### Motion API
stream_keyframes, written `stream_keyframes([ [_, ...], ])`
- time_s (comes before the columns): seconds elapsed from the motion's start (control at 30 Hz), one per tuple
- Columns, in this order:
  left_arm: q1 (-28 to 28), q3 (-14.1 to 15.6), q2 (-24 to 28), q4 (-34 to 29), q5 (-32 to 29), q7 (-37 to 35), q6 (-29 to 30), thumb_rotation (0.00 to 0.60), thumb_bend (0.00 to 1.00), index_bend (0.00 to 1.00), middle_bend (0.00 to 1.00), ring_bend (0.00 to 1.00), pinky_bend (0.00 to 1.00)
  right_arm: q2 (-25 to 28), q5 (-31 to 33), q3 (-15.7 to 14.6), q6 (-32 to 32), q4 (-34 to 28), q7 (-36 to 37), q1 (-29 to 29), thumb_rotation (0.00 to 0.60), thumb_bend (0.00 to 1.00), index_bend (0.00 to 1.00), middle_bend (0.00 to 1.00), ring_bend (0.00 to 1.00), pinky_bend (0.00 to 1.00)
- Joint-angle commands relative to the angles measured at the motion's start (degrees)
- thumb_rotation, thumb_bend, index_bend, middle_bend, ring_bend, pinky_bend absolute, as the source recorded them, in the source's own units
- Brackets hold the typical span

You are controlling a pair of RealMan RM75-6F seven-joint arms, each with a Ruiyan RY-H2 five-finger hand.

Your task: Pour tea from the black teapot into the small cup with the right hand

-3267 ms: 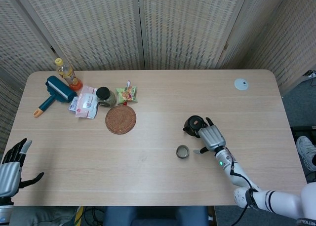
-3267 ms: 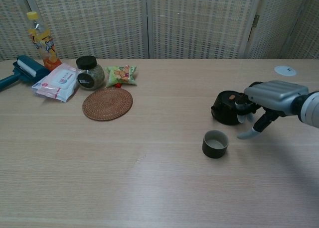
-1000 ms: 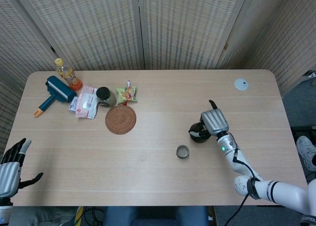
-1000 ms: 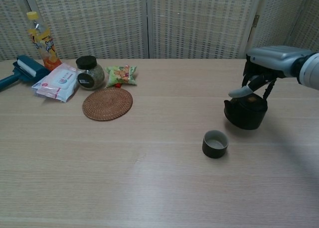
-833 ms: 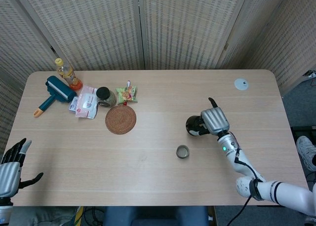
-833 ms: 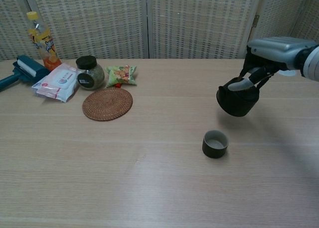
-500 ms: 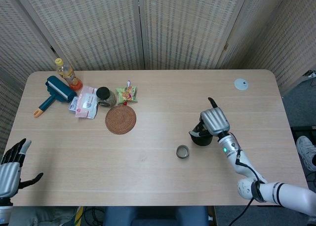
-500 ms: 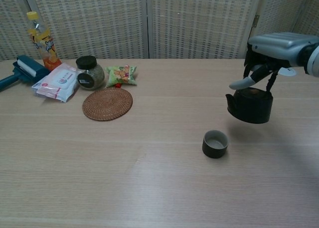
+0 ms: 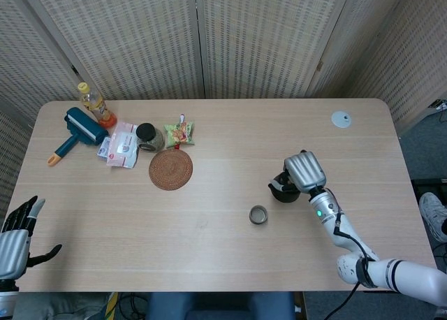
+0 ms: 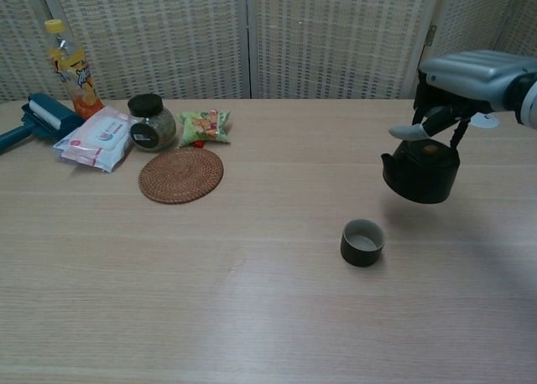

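Note:
My right hand (image 10: 470,75) (image 9: 304,170) grips the black teapot (image 10: 421,173) (image 9: 282,188) by its handle and holds it in the air, roughly upright, its spout toward the left. The small dark cup (image 10: 362,241) (image 9: 258,214) stands on the table (image 10: 268,317) below and to the left of the pot, apart from it. My left hand (image 9: 15,237) hangs open off the table's near left corner, seen only in the head view.
At the far left stand an orange drink bottle (image 10: 67,69), a teal lint roller (image 10: 38,120), a wipes pack (image 10: 95,138), a dark-lidded jar (image 10: 152,122), a snack packet (image 10: 205,126) and a round woven coaster (image 10: 180,174). A small white disc (image 9: 341,119) lies far right.
The right hand took the teapot off the table and lifted it; over the last second the pot swung left, then back right, and now hangs level above the table.

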Motion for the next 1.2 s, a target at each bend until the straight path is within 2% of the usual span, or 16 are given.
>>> stream_keyframes([
  [0.03,0.0,0.0,0.0,0.0,0.0,0.0,0.0,0.600,0.18,0.03,0.00,0.00,0.06,-0.2,-0.1,-0.1,-0.1,0.3,-0.1,0.0,0.285,0.32,0.99,0.97,0.81,0.70],
  [0.4,0.1,0.0,-0.1,0.2,-0.3,0.0,-0.1,0.600,0.18,0.03,0.00,0.00,0.06,-0.7,-1.0,0.0,-1.1,1.4,0.8,0.5,0.286,0.38,0.99,0.97,0.81,0.74],
  [0.57,0.2,0.0,0.0,0.1,-0.4,0.0,0.0,0.600,0.18,0.03,0.00,0.00,0.06,-0.5,-3.5,-0.4,-2.7,2.1,3.1,1.0,0.285,0.49,0.99,0.97,0.81,0.74],
  [1.07,0.8,0.2,0.3,-0.2,-0.4,0.3,0.6,0.600,0.18,0.03,0.00,0.00,0.06,-0.6,-11.5,-1.5,-4.6,4.9,9.7,2.0,0.288,0.47,0.99,0.97,0.81,0.74],
  [1.2,0.8,0.2,0.3,-0.3,-0.4,0.5,0.6,0.600,0.18,0.03,0.00,0.00,0.06,-0.7,-13.0,-2.0,-5.3,5.4,9.8,2.6,0.310,0.48,0.99,0.97,0.81,0.74],
])
